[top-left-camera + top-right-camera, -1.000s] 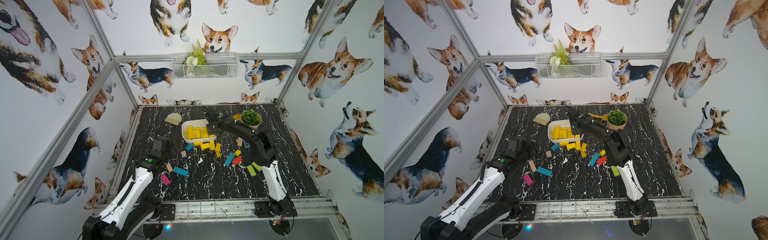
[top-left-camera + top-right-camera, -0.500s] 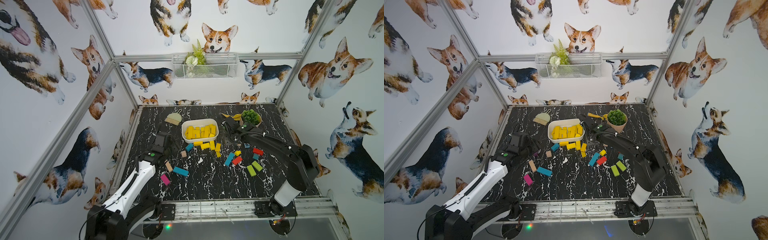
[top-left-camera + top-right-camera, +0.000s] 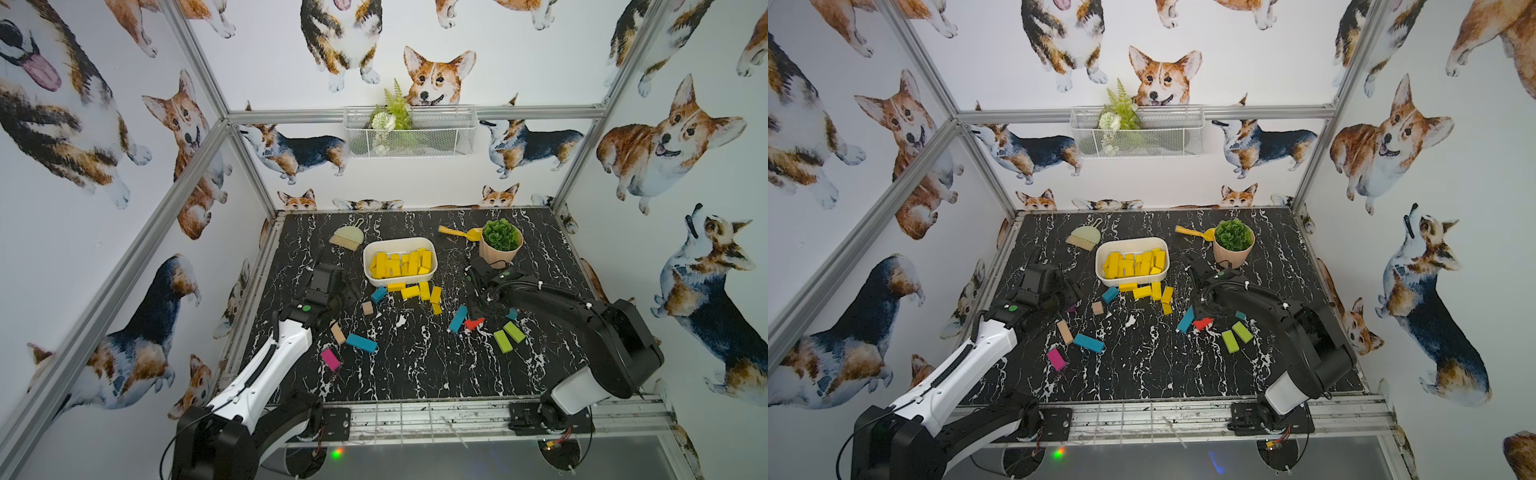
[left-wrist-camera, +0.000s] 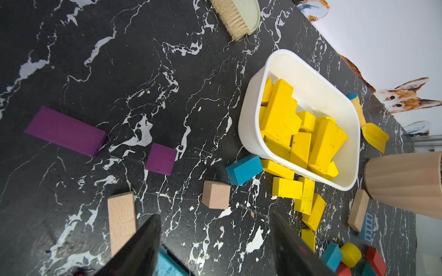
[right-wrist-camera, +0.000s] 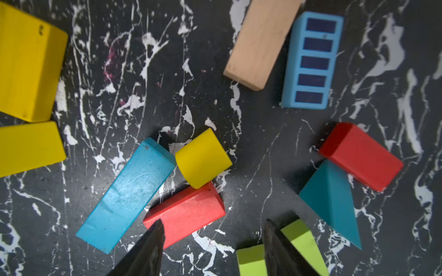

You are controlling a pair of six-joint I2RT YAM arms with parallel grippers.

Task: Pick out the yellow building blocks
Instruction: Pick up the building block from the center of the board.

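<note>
Many yellow building blocks (image 3: 401, 264) (image 4: 294, 129) lie piled in a white tub (image 3: 400, 242). Several more yellow bars (image 3: 419, 291) (image 4: 287, 187) are strewn on the table just in front of it. A short yellow cylinder (image 5: 203, 159) rests against a light blue bar (image 5: 126, 193) and a red block (image 5: 186, 212). My right gripper (image 5: 213, 221) (image 3: 478, 305) hangs open and empty above this cluster, right of the tub. At the left of the table my left gripper (image 4: 214, 215) (image 3: 338, 291) also stands open, nothing between its fingers.
A brush (image 3: 347, 237), a yellow scoop (image 3: 459, 232) and a potted plant (image 3: 500, 245) stand at the back. Blue (image 3: 361, 343), pink (image 3: 330, 358), lime-green (image 3: 509, 336), purple (image 4: 64, 131) and bare wooden (image 4: 120, 219) blocks lie scattered. Walls close in three sides.
My right arm has swung from above the white tub out to the right and down over the coloured blocks. The left arm has barely moved.
</note>
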